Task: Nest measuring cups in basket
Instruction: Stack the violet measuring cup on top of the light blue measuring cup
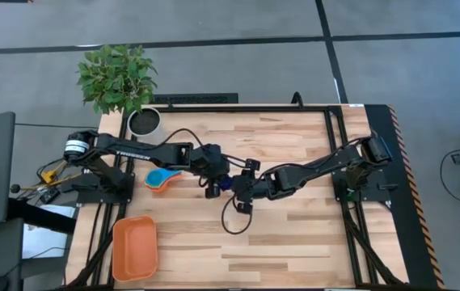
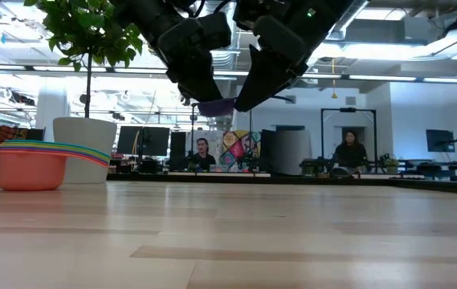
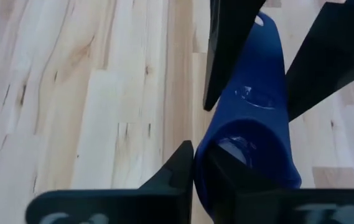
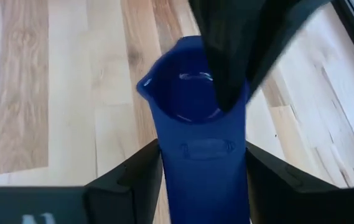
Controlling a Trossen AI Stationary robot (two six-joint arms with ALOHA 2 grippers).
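With the left gripper (image 1: 213,187) clamped on the dark blue cup (image 1: 225,183), the right gripper (image 1: 238,189), gripping its handle, should release cleanly.

Dark blue cup (image 4: 196,124) held up mid-table.
Other cups (image 1: 162,179) nested in a stack near the plant; orange basket (image 1: 135,247) sits apart from them.

Light wooden table (image 1: 294,234) with black frame rails along its edges. Leafy green plant (image 1: 116,77) in a round white pot (image 1: 144,122) at the far left corner of the table. Grey floor (image 1: 213,20) around the table. Beyond the table, an office room with 2 seated people (image 2: 351,151) and dark monitors (image 2: 441,140).
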